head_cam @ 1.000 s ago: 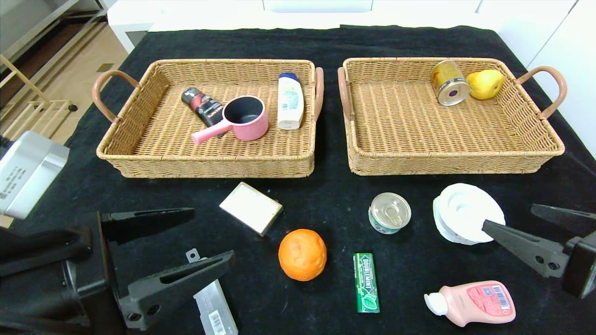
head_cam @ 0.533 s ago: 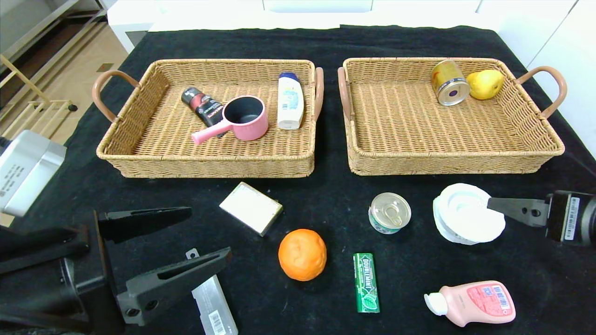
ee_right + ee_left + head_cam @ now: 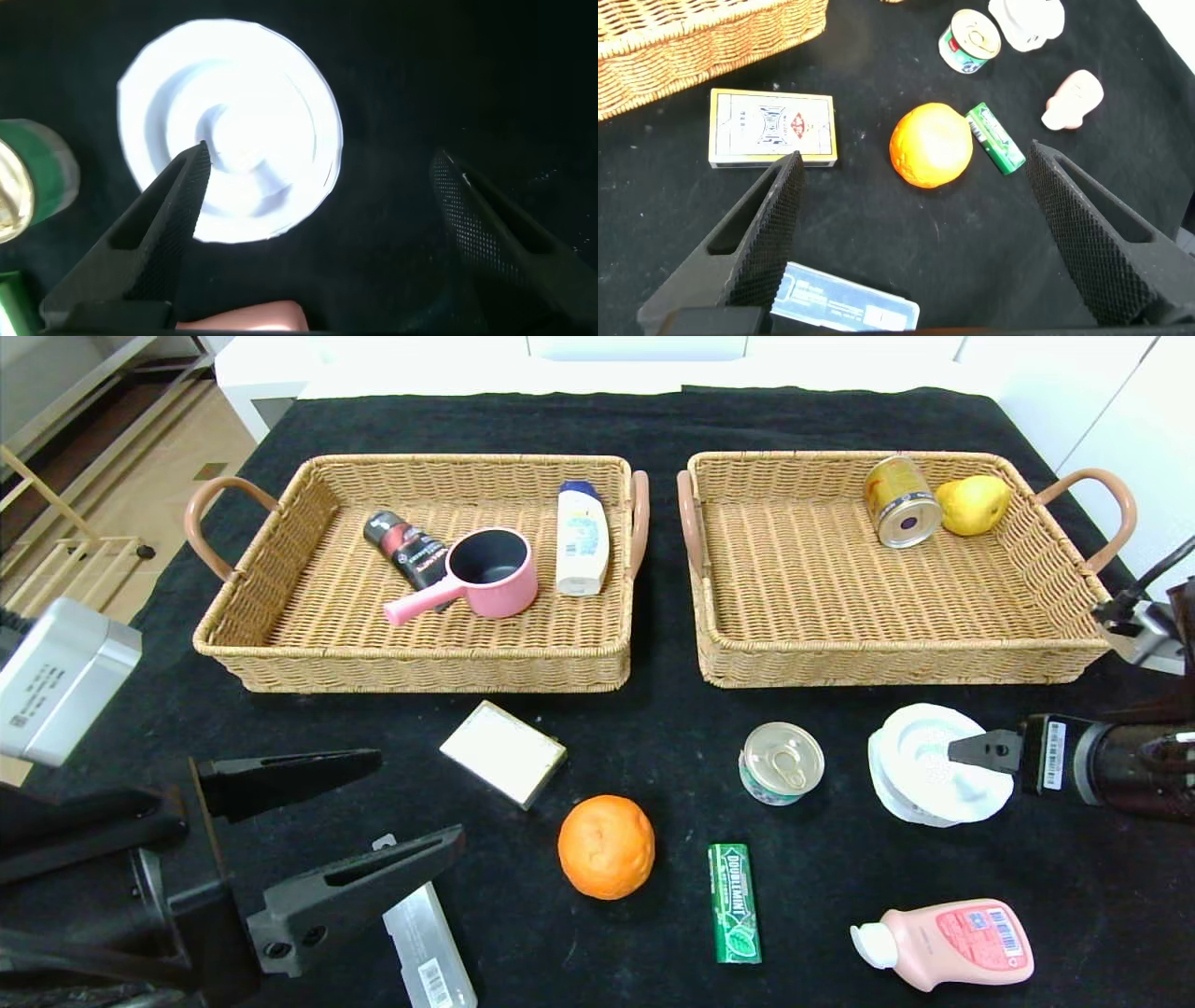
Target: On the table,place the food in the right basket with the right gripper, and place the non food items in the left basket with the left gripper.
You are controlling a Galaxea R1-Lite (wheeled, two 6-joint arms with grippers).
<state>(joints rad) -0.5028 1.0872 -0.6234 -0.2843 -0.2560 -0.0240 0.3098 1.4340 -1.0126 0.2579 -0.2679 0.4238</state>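
The left tool hung wide open above the translucent case, barely moved. On the surface the orange and tin waited. The right tool, wide too, had swung over the white tub, which isn't food.

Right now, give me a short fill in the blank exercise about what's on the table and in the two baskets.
1. The pink pot lies in the ____ basket.
2. Beside the yellow pear in the right basket lies a gold ____.
3. The right gripper hangs open over the white ____.
4. Between the orange and the pink bottle lies the green ____ pack.

Missing words: left; can; tub; gum
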